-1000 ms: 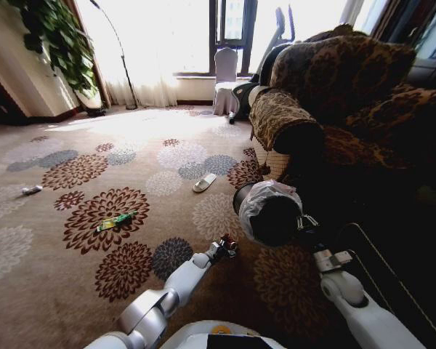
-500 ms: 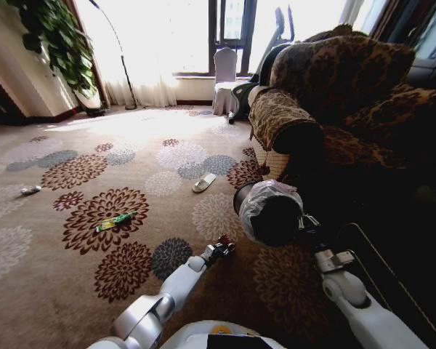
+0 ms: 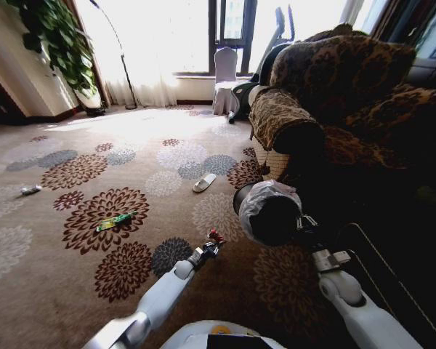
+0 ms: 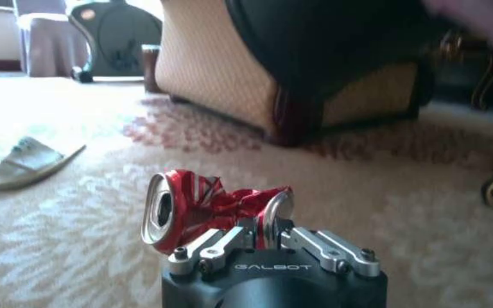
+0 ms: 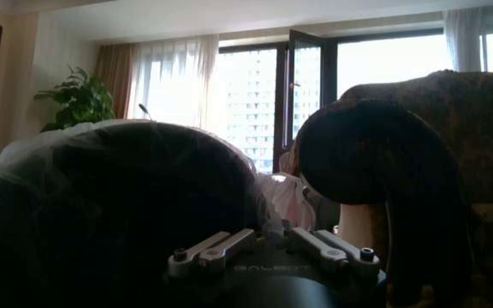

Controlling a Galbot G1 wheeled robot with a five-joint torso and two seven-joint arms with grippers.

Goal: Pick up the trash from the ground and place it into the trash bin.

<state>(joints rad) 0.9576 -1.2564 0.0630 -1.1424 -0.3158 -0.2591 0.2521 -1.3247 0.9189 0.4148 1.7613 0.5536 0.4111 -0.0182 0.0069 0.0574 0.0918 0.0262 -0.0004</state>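
My left gripper (image 3: 208, 247) is shut on a crushed red can (image 3: 216, 235), held low over the carpet to the left of the trash bin (image 3: 270, 212). In the left wrist view the can (image 4: 208, 208) sits crosswise between the fingers of that gripper (image 4: 268, 239). The black bin with its clear liner is tipped on its side, and my right gripper (image 3: 305, 224) grips its rim. Up close, the bin (image 5: 118, 192) rises dark just beyond the right gripper (image 5: 268, 247). A green wrapper (image 3: 116, 221) lies on the carpet to the left. A small piece of litter (image 3: 31, 190) lies farther left.
A patterned armchair (image 3: 334, 109) stands close behind the bin on the right. A white slipper (image 3: 204, 182) lies mid-carpet. Toward the window are a covered chair (image 3: 225, 69), a floor lamp (image 3: 120, 51) and a plant (image 3: 51, 36). Open carpet spreads to the left.
My left arm has stretched forward and to the left, carrying the red can a little away from the bin. The right arm and bin have held still.
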